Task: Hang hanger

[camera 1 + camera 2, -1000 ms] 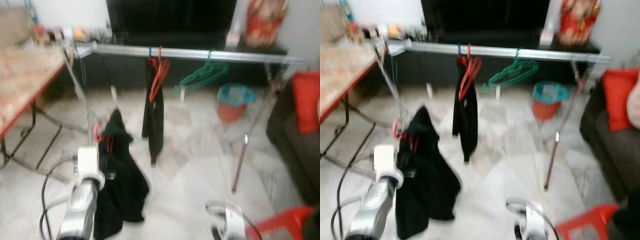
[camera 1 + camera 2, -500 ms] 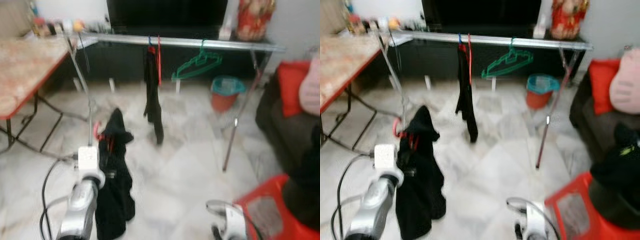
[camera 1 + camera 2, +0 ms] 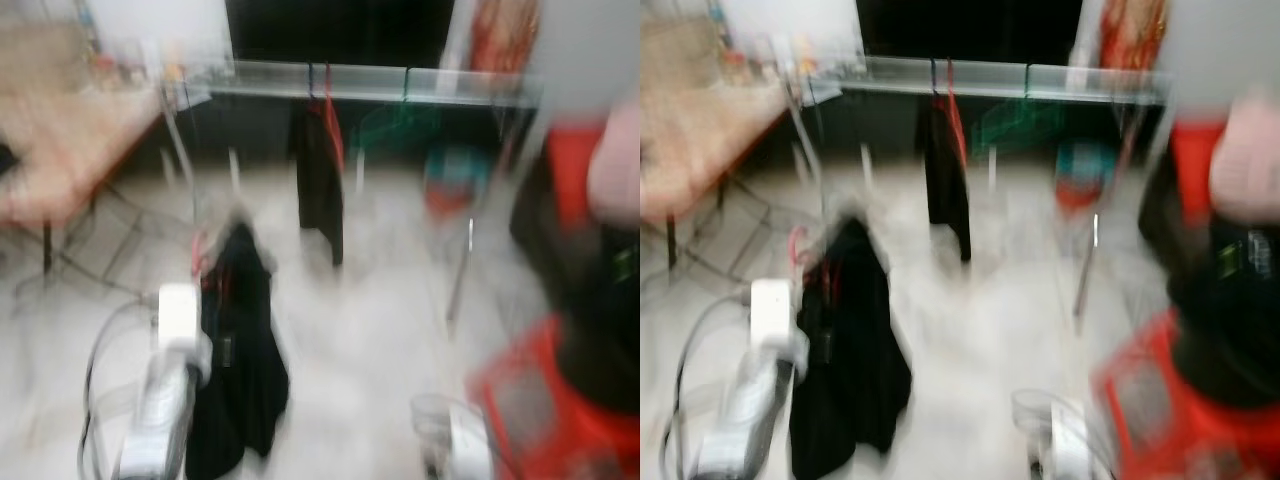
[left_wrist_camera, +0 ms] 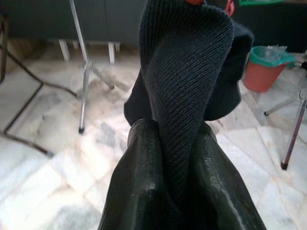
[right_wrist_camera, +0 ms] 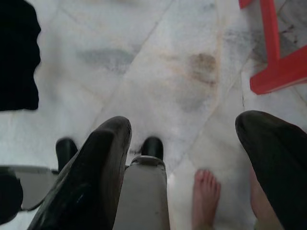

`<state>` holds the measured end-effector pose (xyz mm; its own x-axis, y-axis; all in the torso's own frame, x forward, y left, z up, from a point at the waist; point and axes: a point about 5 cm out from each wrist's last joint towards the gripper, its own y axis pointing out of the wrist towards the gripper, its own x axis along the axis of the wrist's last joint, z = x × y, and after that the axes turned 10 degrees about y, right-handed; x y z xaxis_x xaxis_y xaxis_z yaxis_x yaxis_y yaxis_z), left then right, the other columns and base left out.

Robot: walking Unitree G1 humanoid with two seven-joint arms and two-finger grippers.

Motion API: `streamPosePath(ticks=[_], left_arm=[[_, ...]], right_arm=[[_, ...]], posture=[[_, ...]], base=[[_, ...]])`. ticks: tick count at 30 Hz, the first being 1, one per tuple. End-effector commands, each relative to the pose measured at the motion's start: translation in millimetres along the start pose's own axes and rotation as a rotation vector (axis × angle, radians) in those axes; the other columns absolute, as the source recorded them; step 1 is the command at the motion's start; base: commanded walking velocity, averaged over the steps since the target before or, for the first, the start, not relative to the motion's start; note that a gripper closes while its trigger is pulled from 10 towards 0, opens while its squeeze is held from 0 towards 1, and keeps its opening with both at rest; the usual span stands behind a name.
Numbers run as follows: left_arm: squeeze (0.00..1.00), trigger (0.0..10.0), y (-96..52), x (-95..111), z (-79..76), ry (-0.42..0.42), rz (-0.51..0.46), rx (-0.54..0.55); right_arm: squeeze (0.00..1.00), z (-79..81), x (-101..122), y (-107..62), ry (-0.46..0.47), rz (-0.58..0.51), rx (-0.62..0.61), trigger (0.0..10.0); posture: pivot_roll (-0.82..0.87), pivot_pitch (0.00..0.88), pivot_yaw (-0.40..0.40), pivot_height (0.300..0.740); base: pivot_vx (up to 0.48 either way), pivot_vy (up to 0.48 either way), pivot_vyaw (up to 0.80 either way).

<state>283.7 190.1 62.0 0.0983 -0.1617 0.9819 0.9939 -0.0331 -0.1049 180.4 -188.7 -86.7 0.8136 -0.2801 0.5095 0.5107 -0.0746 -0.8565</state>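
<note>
Left gripper clenched on black garment – right gripper released, over floor

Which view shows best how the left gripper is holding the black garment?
The left wrist view: it is sharp, and the left gripper has both fingers pinching a fold of the black knit garment. Both eye views are motion-blurred, showing the garment hanging from the raised left arm.
</note>
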Motion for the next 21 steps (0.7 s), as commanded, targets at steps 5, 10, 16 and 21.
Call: streamPosePath(ticks=[5, 10, 16, 21], left_arm=[[0.0, 10.0, 2.9, 10.0, 0.0, 0.02, -0.034, -0.035], [0.0, 10.0, 1.7, 5.3, -2.4, 0.114, 0.026, -0.217], [0.0, 10.0, 0.9, 5.8, 0.0, 0.195, 0.043, -0.319], [0.0, 10.0, -0.4, 7.4, -7.9, 0.277, 0.076, -0.546]], right_arm=[[0.0, 0.3, 4.5, 0.4, 0.01, -0.014, 0.0, 10.0], [0.0, 2.0, 6.7, 0.5, -0.063, -0.012, 0.031, 10.0], [0.0, 8.2, 15.1, 0.4, -0.293, -0.036, 0.125, 10.0], [0.0, 18.4, 19.3, -0.9, -0.427, -0.055, 0.253, 10.0]], posture=[[0.02, 0.0, 0.005, 0.74], [0.03, 0.0, 0.005, 0.74], [0.03, 0.0, 0.009, 0.74], [0.01, 0.0, 0.008, 0.74]], base=[[0.0, 0.0, 0.0], [0.0, 0.0, 0.0], [0.0, 0.0, 0.0], [0.0, 0.0, 0.0]])
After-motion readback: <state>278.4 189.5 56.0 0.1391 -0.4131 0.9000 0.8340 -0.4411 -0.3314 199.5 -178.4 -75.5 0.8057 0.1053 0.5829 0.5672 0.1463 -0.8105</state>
